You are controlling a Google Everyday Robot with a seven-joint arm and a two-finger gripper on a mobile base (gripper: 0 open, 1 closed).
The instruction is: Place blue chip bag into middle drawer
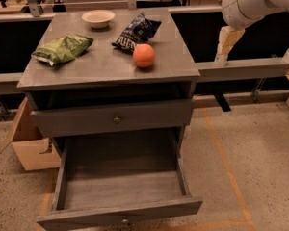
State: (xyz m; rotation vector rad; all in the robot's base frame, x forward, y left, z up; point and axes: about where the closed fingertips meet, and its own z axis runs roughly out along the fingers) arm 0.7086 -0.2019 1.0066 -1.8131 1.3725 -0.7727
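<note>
So the dark navy-blue foil chip bag with white lettering (135,32) is sitting on the grey wooden table (101,66), toward the back right of the top, a bit crumpled and lying flat. The round orange fruit (143,55) is just in front of it, close enough that they may be touching. The big deep grey wooden middle drawer (135,210) is pulled all the way out down at the bottom, and I see nothing on its plank floor, so that part is basically ready to go. The robot's cream-coloured gripper (221,59) hangs pointing mostly sideways, off to the right of the table, well apart from the bag and past the table edge. It's not carrying the bag, and honestly I can't tell if it's open or closed. My read: the task is barely started. Nothing has been grabbed, so the reach, the pick, the carry down and the drop into the drawer are all left to do. Other stuff up top: a crinkled green chip bag (62,48) on the left and a small pale bowl (98,18) at the back. The closed grey drawer front with a round knob (116,119) sits right above the open one.
</note>
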